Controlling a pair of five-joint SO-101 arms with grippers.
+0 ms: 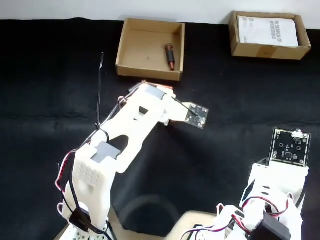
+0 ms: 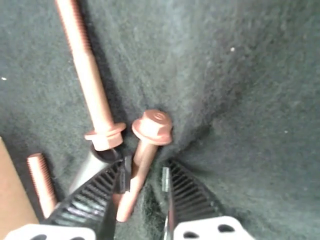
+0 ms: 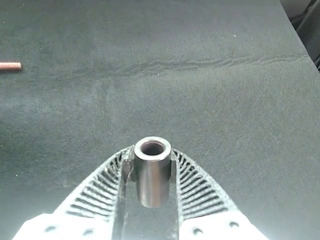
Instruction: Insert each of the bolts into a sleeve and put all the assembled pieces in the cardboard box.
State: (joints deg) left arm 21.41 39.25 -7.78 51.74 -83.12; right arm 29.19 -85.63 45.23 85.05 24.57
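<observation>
Left gripper [image 2: 144, 171] straddles a bolt [image 2: 152, 127]; right gripper [image 3: 151, 156] clamps a sleeve [image 3: 152, 177].
Left jaws slightly apart, in front of the open box.

3 loose bolts [image 2: 152, 126], 2 boxes [image 1: 123, 47], 1 assy [image 1: 170, 56]

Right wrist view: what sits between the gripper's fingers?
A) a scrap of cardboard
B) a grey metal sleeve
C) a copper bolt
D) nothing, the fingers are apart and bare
B: the right gripper is shut on a grey sleeve, its open bore facing the camera, while the copper bolt in this view lies apart on the black cloth.
</observation>
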